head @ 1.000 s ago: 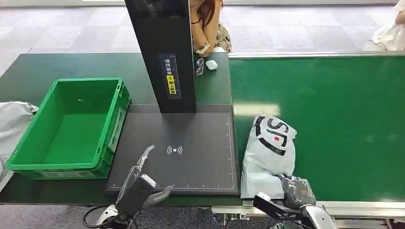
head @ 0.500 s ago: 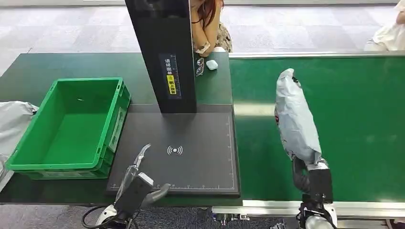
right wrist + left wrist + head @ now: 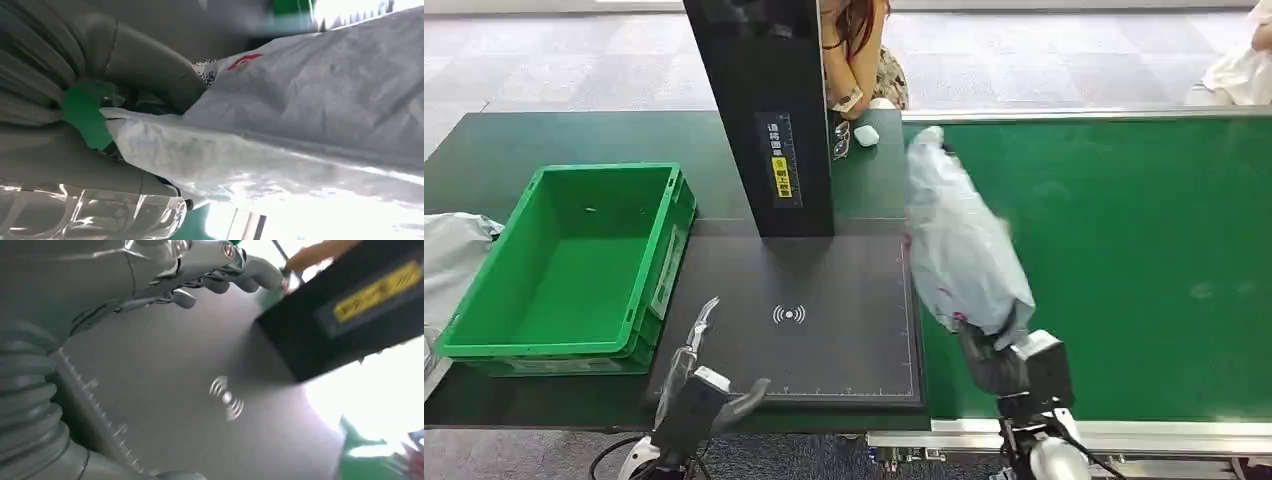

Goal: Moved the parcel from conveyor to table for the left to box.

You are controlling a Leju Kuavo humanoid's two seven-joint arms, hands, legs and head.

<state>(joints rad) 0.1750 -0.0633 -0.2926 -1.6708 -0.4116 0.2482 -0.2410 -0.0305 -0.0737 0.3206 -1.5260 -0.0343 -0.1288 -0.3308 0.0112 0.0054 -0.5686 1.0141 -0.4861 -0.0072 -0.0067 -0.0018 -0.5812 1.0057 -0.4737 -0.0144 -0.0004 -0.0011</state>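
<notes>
My right hand (image 3: pixel 996 362) grips the near end of a grey plastic parcel (image 3: pixel 959 240) and holds it up in the air, tilted away from me, over the seam between the green conveyor belt (image 3: pixel 1124 260) and the black scan pad (image 3: pixel 824 330). The right wrist view has the parcel (image 3: pixel 310 115) wedged between the thumb and fingers of that hand (image 3: pixel 140 75). My left hand (image 3: pixel 696 352) hovers over the pad's near left corner with its fingers apart and nothing in it (image 3: pixel 200 270). The green box (image 3: pixel 574 260) stands empty to the left of the pad.
A tall black scanner column (image 3: pixel 769 110) rises at the pad's far edge. Behind it a person (image 3: pixel 859 50) leans on the table, with a small white case (image 3: pixel 867 135) nearby. Another grey bag (image 3: pixel 449 265) lies at the far left.
My right hand has carried the raised parcel leftward from above the belt to the pad's right edge. The left hand has stayed low by the pad's near corner.
</notes>
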